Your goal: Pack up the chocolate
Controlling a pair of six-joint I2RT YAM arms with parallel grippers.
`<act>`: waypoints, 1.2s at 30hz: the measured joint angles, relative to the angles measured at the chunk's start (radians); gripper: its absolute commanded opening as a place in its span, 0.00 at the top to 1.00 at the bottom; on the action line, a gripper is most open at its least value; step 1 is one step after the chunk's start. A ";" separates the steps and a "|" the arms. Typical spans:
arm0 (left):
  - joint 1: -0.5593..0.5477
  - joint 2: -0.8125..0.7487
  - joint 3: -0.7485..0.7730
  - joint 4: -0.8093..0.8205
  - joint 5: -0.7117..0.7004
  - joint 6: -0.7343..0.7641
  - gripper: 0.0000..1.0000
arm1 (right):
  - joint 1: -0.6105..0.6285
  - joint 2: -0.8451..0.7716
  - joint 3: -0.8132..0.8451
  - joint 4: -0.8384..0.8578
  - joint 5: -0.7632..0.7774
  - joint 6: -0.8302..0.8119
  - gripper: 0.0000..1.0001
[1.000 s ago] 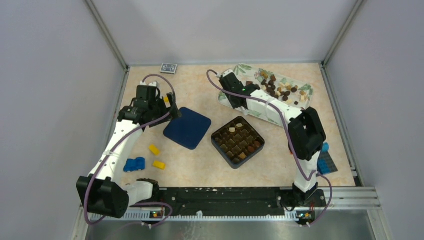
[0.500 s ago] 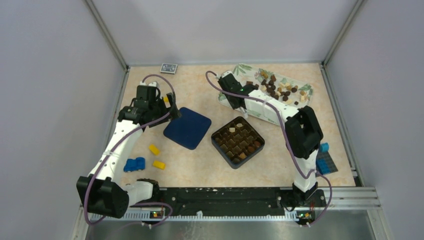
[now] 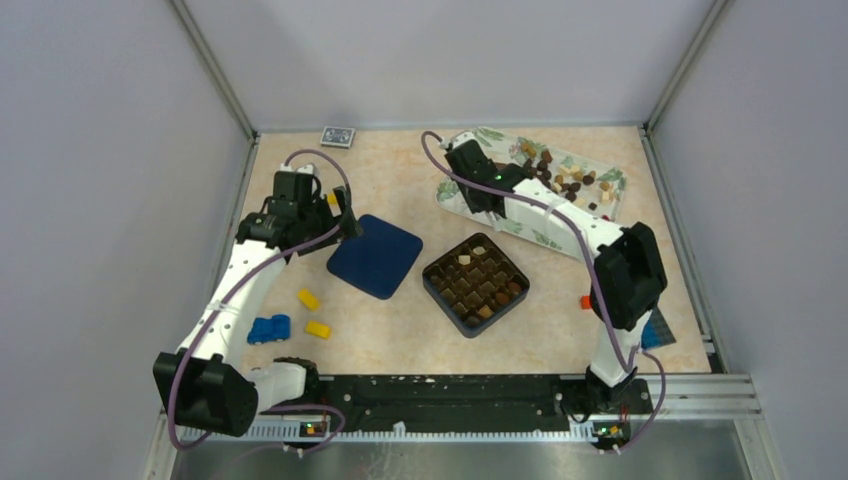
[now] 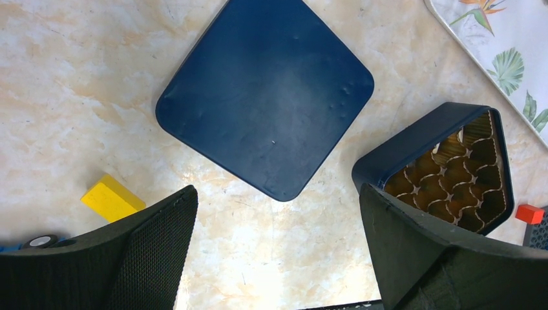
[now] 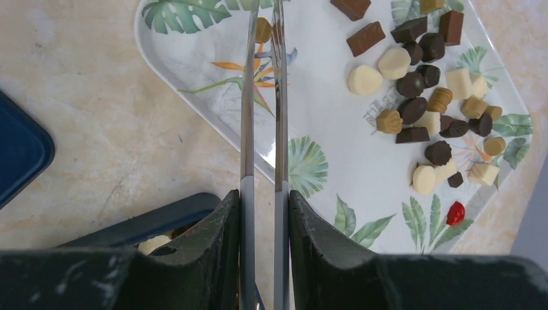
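colour rundown:
- tray (image 5: pixel 194 58) under right pincer (image 5: pixel 265 13): white, green leaf + orange flower print
- chocolates (image 5: pixel 420 97) off to right of its silver blades: dark brown, caramel, cream mix
- caramel piece (image 5: pixel 262 30) between blades
- red blob (image 5: pixel 455 211) further right
- lid (image 4: pixel 265 97) ahead of left pincer (image 4: pixel 274 194): plain navy
- box (image 4: pixel 413 152) by one finger: navy shell, gold-brown cells
- brick (image 4: pixel 111 197) by other finger: yellow
- table (image 4: pixel 64 77): beige-peach marble
- both pincer bodies black
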 measured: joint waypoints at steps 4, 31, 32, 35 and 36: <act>0.000 0.000 -0.003 0.000 0.000 0.000 0.01 | 0.000 -0.060 -0.017 -0.011 0.000 0.006 0.96; 0.000 0.000 -0.008 0.005 0.016 -0.032 0.01 | 0.132 -0.590 -0.295 -0.427 -0.367 0.130 0.95; 0.000 0.000 -0.008 0.005 0.016 -0.032 0.01 | 0.142 -0.590 -0.309 -0.428 -0.372 0.132 0.95; 0.000 0.000 -0.008 0.006 0.019 -0.035 0.01 | 0.154 -0.590 -0.340 -0.435 -0.385 0.135 0.94; 0.000 0.000 -0.008 0.006 0.019 -0.035 0.01 | 0.155 -0.589 -0.341 -0.436 -0.385 0.135 0.94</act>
